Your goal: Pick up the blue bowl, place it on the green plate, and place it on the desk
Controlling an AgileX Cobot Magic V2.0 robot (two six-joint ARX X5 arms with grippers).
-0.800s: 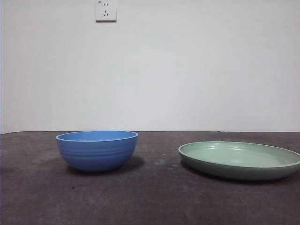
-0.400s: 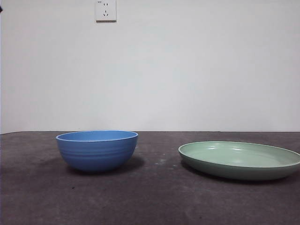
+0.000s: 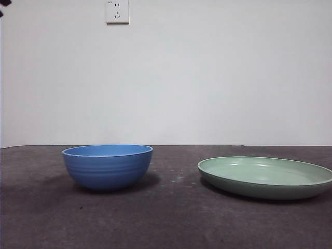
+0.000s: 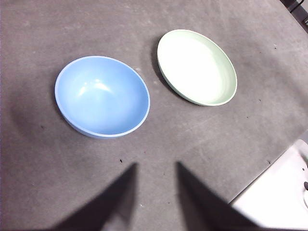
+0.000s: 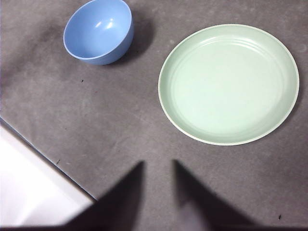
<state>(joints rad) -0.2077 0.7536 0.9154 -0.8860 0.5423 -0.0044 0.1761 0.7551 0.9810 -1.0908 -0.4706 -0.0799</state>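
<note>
On the desk (image 3: 166, 218), closest to the front camera, it's just bare dark tabletop with a few pale scuffs. Bit further back the blue bowl (image 3: 107, 166) sits upright on the left and the green plate (image 3: 265, 177) lies flat on the right, well apart, nothing in either one. Behind them is a plain white wall with a power socket (image 3: 117, 11) up high, and a tiny black tip (image 3: 4, 2) pokes in at the top left corner, can't tell which arm that is.

From the wrist cams: left gripper (image 4: 154, 166) hangs up above the desk, jaws spread apart and holding nothing, with the bowl (image 4: 102, 96) nearer to it than the plate (image 4: 197, 67). Right gripper (image 5: 158, 163) is also up in the air, jaws parted and empty, plate (image 5: 228, 84) nearer to it, bowl (image 5: 98, 31) further off
</note>
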